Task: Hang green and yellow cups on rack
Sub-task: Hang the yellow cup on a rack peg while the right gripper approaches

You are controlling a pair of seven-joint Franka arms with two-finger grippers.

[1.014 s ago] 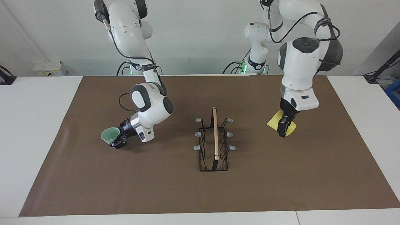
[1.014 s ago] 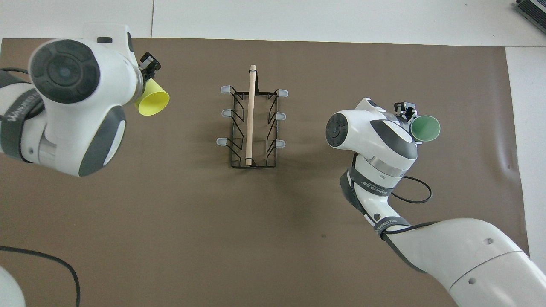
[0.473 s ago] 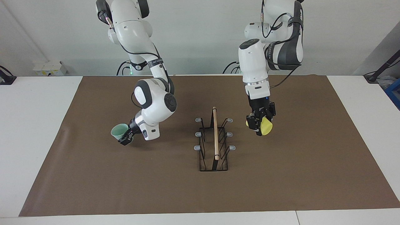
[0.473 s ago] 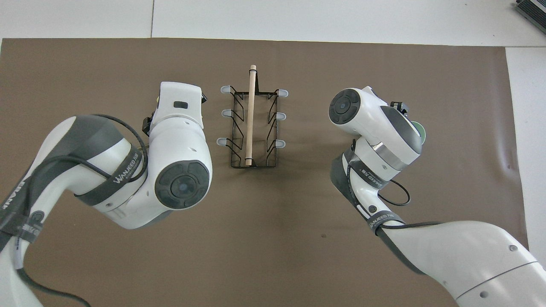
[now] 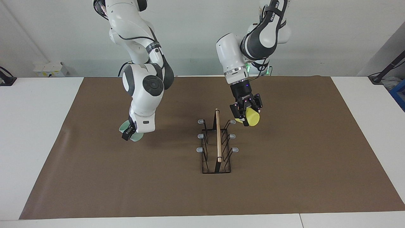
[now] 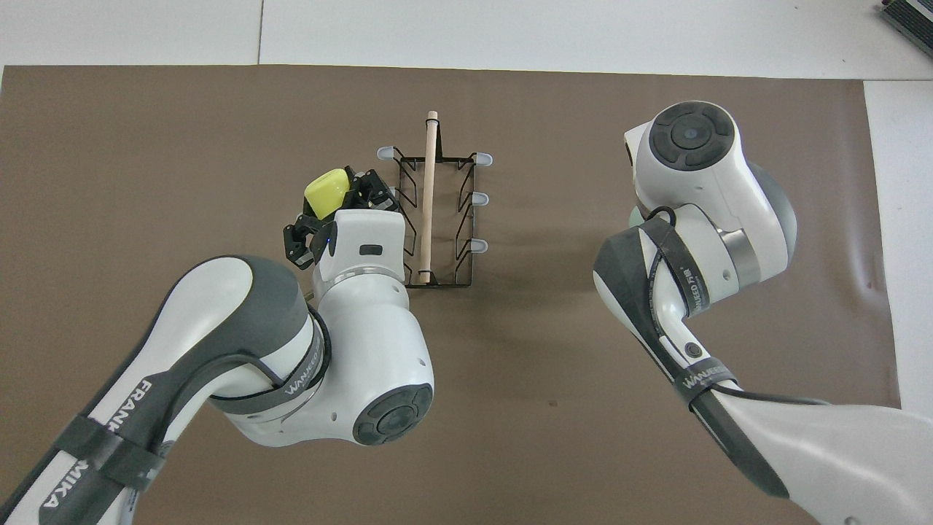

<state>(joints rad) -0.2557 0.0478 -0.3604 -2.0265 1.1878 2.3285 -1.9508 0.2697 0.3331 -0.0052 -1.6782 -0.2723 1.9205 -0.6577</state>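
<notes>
Two cups were held aloft. My left gripper (image 5: pixel 246 114) had clamped the yellow cup (image 5: pixel 252 116) just right of the rack's (image 5: pixel 217 144) upper pegs at frame centre; my right gripper (image 5: pixel 127 133) clasped the green cup (image 5: pixel 135 135) at centre-left.
</notes>
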